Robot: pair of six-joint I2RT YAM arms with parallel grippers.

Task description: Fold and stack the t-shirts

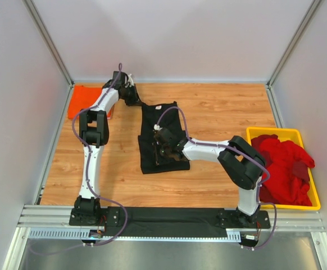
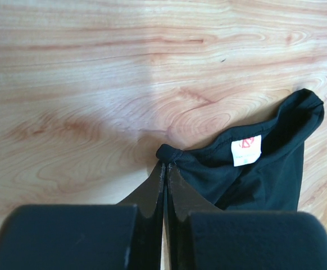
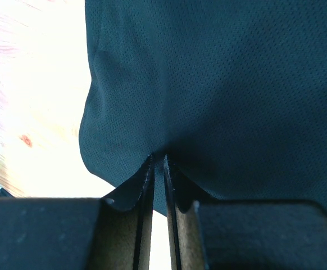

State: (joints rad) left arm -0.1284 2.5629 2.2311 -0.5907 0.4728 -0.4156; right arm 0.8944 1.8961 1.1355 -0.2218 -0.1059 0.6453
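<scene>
A black t-shirt (image 1: 159,135) lies partly folded in the middle of the wooden table. My left gripper (image 1: 134,99) is shut on its far left corner by the collar; the left wrist view shows the pinched cloth (image 2: 172,153) and a white label (image 2: 246,150). My right gripper (image 1: 162,147) is shut on the shirt's lower part; in the right wrist view black cloth (image 3: 219,84) fills the frame above the fingertips (image 3: 158,160). An orange t-shirt (image 1: 80,101) lies folded at the far left. Red t-shirts (image 1: 284,169) are heaped in the tray.
A yellow plastic tray (image 1: 275,133) stands at the right edge of the table. White walls with metal posts close in the table on three sides. A black strip and a metal rail (image 1: 169,219) run along the near edge by the arm bases.
</scene>
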